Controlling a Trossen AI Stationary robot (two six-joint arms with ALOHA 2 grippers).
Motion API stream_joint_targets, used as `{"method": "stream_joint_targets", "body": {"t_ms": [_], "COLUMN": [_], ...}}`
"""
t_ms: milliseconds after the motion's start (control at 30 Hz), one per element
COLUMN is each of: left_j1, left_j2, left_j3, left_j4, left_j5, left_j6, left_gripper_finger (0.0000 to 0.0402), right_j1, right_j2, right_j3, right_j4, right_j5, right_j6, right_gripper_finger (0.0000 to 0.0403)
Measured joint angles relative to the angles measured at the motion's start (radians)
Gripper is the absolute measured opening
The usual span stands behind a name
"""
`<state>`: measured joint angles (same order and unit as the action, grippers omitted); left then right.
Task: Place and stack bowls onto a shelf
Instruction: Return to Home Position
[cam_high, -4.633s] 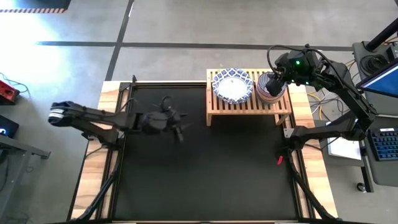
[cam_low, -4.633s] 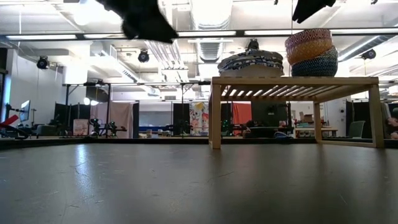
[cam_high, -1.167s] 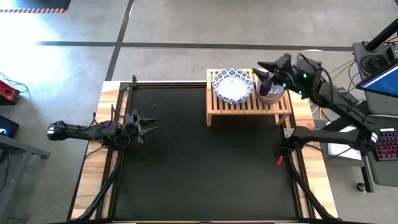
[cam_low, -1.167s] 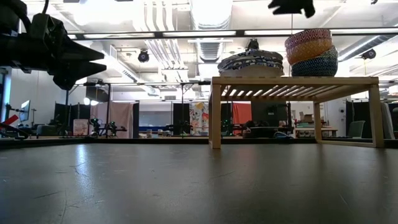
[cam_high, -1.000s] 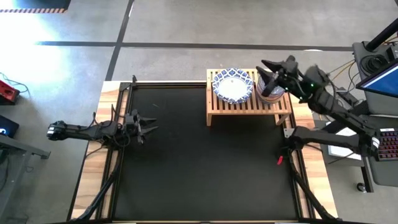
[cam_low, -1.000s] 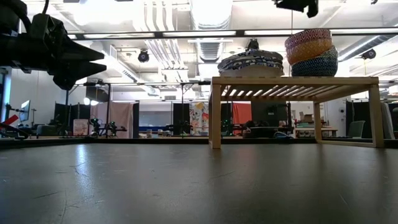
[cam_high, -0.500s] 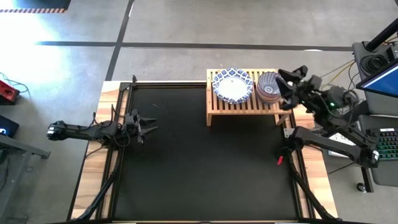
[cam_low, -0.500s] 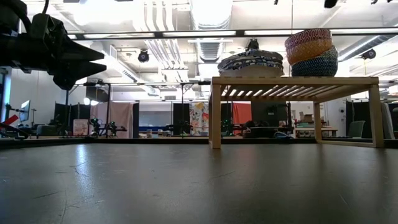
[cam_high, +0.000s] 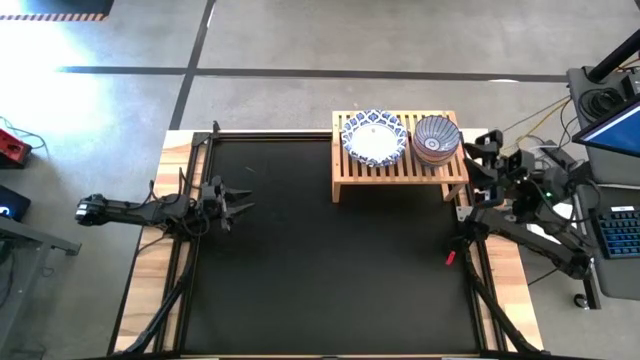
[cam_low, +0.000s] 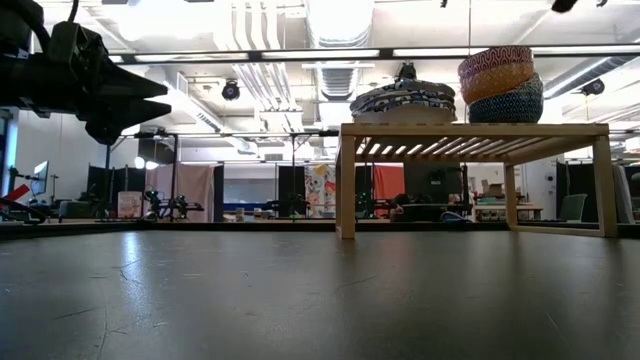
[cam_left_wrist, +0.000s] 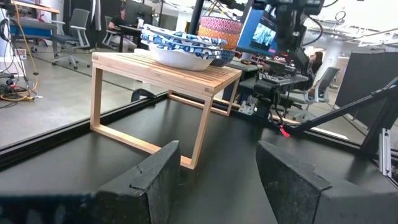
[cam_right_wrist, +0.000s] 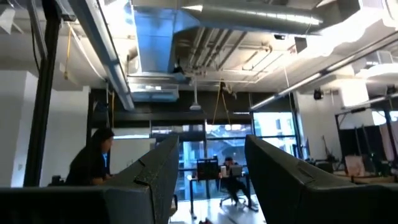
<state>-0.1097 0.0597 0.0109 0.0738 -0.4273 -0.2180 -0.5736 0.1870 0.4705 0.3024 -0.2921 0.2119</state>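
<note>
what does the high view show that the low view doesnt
Only the high view shows the insides of the top bowls, the slatted top of the shelf, and the right pincer, open, just right of the shelf. Only the low view shows the small-bowl stack side-on, a red bowl over a yellow one over a darker one, plus the shelf's legs and the room behind. Both show the white-bowl stack beside the small one on the shelf, and the open left pincer at the table's left.

Light-wood slatted shelf (cam_high: 396, 172), glossy bowls (cam_high: 373, 138), matt black tabletop (cam_high: 320, 260)
</note>
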Motion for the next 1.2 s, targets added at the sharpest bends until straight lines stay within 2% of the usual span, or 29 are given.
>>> {"method": "stream_joint_targets", "body": {"t_ms": [367, 600, 1200], "left_j1": [0.000, 0.000, 0.000], "left_j2": [0.000, 0.000, 0.006], "left_j3": [0.000, 0.000, 0.000], "left_j4": [0.000, 0.000, 0.000], "left_j5": [0.000, 0.000, 0.000], "left_j6": [0.000, 0.000, 0.000], "left_gripper_finger": [0.0194, 0.0194, 0.0194], "right_j1": [0.000, 0.021, 0.257], "right_j2": [-0.183, -0.186, -0.187], "right_j3": [-0.166, -0.204, -0.298], "right_j4": [-0.001, -0.001, -0.011], "right_j5": [0.015, 0.015, 0.000], "right_j6": [0.017, 0.049, 0.016], "right_gripper_finger": [0.0173, 0.0173, 0.0173]}}
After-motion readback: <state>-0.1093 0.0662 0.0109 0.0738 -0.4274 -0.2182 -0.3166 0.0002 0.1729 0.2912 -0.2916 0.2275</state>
